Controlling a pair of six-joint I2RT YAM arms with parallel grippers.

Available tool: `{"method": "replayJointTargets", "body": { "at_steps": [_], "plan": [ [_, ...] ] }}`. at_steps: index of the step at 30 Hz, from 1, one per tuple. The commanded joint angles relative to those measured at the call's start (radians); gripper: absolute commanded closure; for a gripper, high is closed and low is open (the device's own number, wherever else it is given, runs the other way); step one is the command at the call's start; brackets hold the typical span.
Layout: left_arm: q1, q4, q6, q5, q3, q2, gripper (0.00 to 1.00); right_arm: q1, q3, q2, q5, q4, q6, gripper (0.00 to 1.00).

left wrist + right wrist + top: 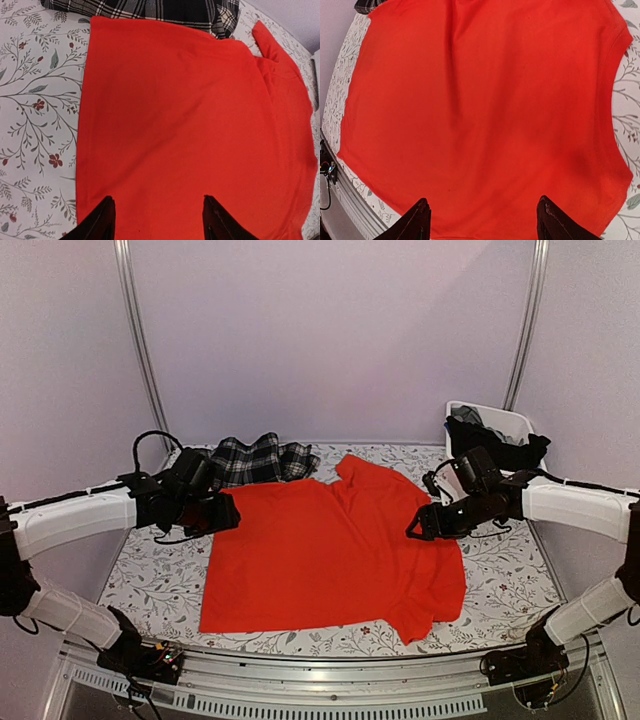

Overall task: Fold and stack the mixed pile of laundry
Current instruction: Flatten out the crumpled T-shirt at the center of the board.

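**Orange-red garment**: spread flat across the middle of the floral-covered desk, one sleeve pointing toward the far edge.

**Plaid garment**: bunched at the far left, its near edge touching the orange-red garment.

**Dark garments**: draped over the rim of the white bin at the far right corner.

**Left fingers**: apart above the orange-red garment's left edge, nothing between them.

**Right fingers**: apart above the garment's right side, likewise gripping nothing.
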Motion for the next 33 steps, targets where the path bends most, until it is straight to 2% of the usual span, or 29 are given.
{"method": "replayJointTargets", "body": {
  "at_steps": [1, 4, 7, 12, 19, 21, 25, 33],
  "plan": [
    [0.154, 0.279, 0.143, 0.113, -0.022, 0.105, 0.43, -0.050, 0.110, 0.163, 0.027, 0.172, -0.120, 0.30],
    [0.244, 0.375, 0.187, 0.164, -0.006, 0.209, 0.51, -0.062, 0.158, 0.280, 0.041, 0.206, -0.140, 0.34],
    [0.296, 0.406, 0.208, 0.198, 0.045, 0.312, 0.60, -0.063, 0.174, 0.361, 0.042, 0.226, -0.142, 0.38],
    [0.330, 0.472, 0.225, 0.251, 0.083, 0.441, 0.67, -0.064, 0.117, 0.402, 0.062, 0.266, -0.142, 0.40],
    [0.393, 0.426, 0.220, 0.259, 0.176, 0.595, 0.82, -0.070, 0.064, 0.440, 0.116, 0.277, -0.136, 0.46],
    [0.422, 0.392, 0.206, 0.250, 0.177, 0.620, 0.87, -0.074, 0.046, 0.447, 0.126, 0.273, -0.129, 0.47],
    [0.450, 0.380, 0.197, 0.245, 0.128, 0.613, 0.91, -0.077, -0.003, 0.431, 0.119, 0.267, -0.102, 0.48],
    [0.502, 0.384, 0.194, 0.243, 0.025, 0.548, 0.97, -0.076, -0.181, 0.271, 0.096, 0.240, -0.029, 0.47]
  ]
}}
